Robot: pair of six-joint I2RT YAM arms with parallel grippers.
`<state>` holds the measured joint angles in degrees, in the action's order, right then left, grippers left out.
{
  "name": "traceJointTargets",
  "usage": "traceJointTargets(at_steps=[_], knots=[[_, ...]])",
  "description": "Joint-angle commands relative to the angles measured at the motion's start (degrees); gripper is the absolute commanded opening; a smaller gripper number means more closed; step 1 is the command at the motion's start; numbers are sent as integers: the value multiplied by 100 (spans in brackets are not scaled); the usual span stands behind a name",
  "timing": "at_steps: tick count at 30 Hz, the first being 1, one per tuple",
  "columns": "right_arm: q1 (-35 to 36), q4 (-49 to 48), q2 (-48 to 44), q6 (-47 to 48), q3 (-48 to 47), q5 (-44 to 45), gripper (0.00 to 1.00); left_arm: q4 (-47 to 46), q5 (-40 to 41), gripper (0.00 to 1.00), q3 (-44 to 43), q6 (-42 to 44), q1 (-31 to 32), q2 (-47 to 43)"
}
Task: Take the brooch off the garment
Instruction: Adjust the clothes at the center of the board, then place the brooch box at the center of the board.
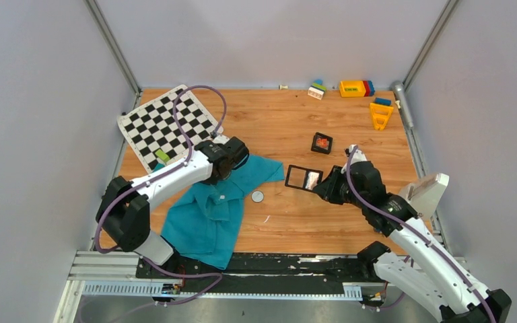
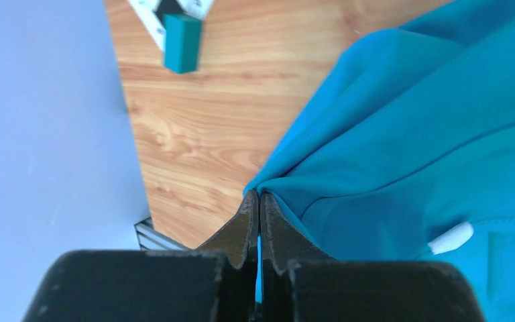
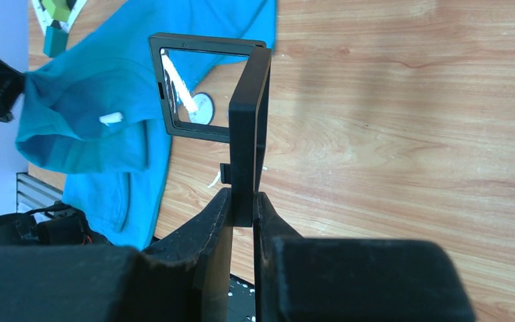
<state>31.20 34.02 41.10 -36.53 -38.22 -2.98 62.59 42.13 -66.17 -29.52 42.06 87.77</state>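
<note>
Teal garment (image 2: 409, 134) pinched in left hand (image 2: 259, 200), black box (image 3: 249, 114) in right hand (image 3: 243, 204)

The garment (image 1: 205, 219) was teal-blue, its label (image 2: 450, 237) white; the mat (image 1: 168, 124) black-and-white checkered; the table (image 1: 330, 225) orange-brown wood grain; the hinged frame (image 1: 303, 178) black; the small box (image 1: 321, 142) black with red inside

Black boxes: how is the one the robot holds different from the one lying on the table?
The held box is open, pinched in the right gripper; the lying box rests free on the table. The held box's window looks clear; the lying box shows something red inside. Both are black and square.
</note>
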Motion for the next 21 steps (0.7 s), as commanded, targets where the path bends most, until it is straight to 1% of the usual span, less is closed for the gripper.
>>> traceJointTargets(at_steps=[1, 2, 4, 5, 7, 8, 9, 10, 11, 13, 15, 16, 17, 19, 21], knots=[[1, 177, 304, -384, -150, 295, 0, -472, 925, 2, -248, 412, -449, 129], [0, 245, 394, -424, -192, 452, 0, -637, 965, 4, -296, 590, -602, 285], [0, 361, 578, -471, -284, 526, 0, -698, 905, 35, -511, 744, -718, 556], [0, 420, 651, -477, -331, 527, 0, -599, 882, 59, -711, 727, -726, 627], [1, 494, 734, -466, -390, 536, 0, -467, 873, 73, -948, 605, -583, 684], [3, 506, 741, -456, -395, 540, 0, -502, 990, 74, -950, 620, -479, 536], [5, 509, 732, -451, -392, 552, 0, -596, 1073, 77, -932, 626, -229, 428], [1, 513, 719, -447, -381, 573, 0, -637, 1204, 77, -904, 617, -108, 147], [5, 506, 702, -451, -372, 571, 0, -736, 1207, 78, -892, 620, 127, 14], [-4, 506, 687, -436, -362, 551, 0, -1016, 909, 79, -800, 746, 437, -451], [-1, 509, 676, -413, -362, 505, 0, -1463, -290, 79, -578, 988, 660, -869], [0, 502, 667, -411, -349, 498, 0, -1615, -687, 80, -400, 1085, 710, -1076], [2, 502, 663, -415, -336, 494, 0, -1896, -1367, 85, -315, 1105, 771, -1151], [0, 500, 647, -416, -315, 475, 0, -2298, -2088, 90, -36, 1062, 842, -1292], [4, 501, 645, -420, -309, 443, 0, -2737, -2572, 91, 261, 1092, 870, -1322]])
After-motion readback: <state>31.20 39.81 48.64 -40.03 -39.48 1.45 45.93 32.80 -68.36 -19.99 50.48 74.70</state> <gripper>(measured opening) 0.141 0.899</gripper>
